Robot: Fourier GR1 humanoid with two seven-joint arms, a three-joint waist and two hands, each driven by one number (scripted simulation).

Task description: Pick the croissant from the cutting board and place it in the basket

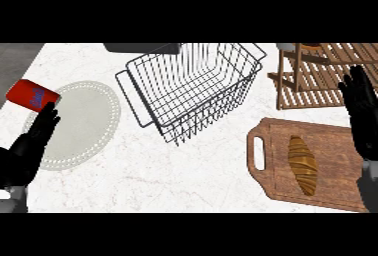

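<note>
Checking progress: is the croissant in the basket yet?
No. The croissant lies on the cutting board; the wire basket holds nothing.

The right hand (363,112) ran off the right edge and covered the cutting board's (336,150) far side; the red can's (32,93) label was unreadable.
</note>
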